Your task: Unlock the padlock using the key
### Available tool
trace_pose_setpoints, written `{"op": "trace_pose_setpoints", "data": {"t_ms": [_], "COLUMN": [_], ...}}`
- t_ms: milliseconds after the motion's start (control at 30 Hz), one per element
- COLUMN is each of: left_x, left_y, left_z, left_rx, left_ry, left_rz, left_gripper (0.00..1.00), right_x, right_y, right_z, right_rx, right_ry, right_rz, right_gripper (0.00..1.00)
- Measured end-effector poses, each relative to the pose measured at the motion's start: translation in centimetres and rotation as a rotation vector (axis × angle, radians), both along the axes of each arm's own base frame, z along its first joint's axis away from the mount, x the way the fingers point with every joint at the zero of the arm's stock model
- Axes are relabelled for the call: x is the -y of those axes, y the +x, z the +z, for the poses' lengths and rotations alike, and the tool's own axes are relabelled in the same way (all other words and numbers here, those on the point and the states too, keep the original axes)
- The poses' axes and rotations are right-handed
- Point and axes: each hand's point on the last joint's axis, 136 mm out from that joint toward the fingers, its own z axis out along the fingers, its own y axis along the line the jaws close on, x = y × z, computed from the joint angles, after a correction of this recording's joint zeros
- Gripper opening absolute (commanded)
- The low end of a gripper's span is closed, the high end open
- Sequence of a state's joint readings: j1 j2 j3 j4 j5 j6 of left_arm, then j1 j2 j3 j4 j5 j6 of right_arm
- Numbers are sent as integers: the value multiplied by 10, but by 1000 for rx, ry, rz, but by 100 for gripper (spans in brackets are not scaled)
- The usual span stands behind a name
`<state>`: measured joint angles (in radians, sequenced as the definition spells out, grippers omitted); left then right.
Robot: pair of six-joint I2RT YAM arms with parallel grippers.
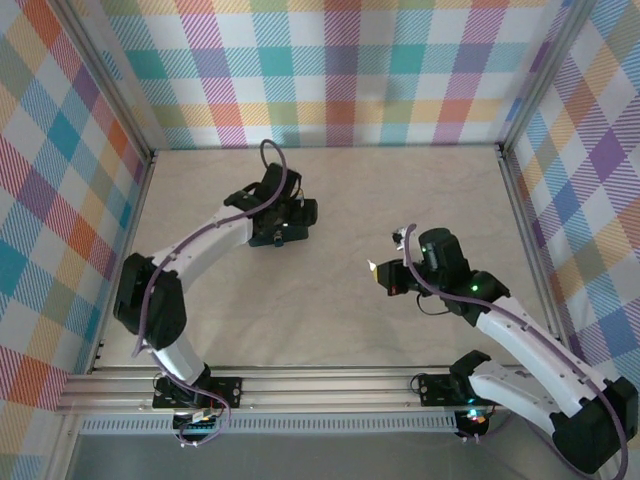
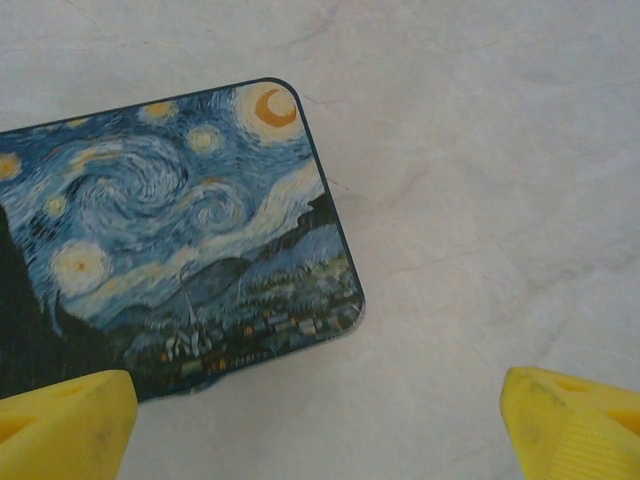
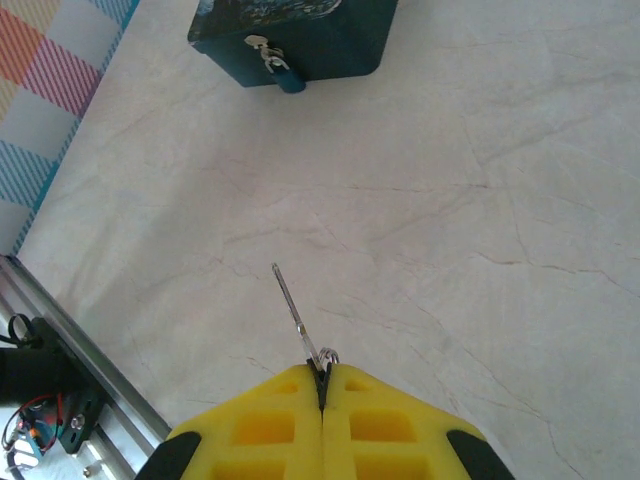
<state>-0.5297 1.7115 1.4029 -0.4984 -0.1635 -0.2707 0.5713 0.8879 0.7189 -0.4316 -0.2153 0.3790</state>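
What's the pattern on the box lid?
Swirling starry-night painting, blues with yellow stars and a crescent moon; the box lid shows best in the left wrist view.

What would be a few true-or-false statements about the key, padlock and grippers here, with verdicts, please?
1. The right gripper is shut on the key. True.
2. The key is in the padlock. False: a stretch of table lies between them.
3. The padlock hangs on the box's side. True.
4. The left gripper is shut on the box. False: its fingers stand wide apart above the lid.
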Motion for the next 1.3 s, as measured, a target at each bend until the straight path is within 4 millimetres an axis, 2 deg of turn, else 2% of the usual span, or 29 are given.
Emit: {"op": "trace_pose_setpoints", "data": {"t_ms": [300,500,733,1067,1300], "left_x": [19,27,30,39,50], "left_y": [46,62,60,52,40], "left_z": [-43,-53,-58,-65,-65], "left_rx": [-71,-85,-109,-131,-118], "left_ry": [78,104,94,78,72], "left_rz": [-19,-31,-45,-98,-132], "left_gripper": [94,94,93,87,87], "right_x": [12,16,21,41,57], "right_y": [-6,-7,-6,-3,3], "right_z": [-9,-9,-16,-30,-33], "right_rx": [-10,-3,-10,-61,-105], "right_ry": [-44,-53,-85,-151,-161], "right_rz": [-31,-43,-66,-136,-198], "right_gripper": [1,1,2,2,3]}}
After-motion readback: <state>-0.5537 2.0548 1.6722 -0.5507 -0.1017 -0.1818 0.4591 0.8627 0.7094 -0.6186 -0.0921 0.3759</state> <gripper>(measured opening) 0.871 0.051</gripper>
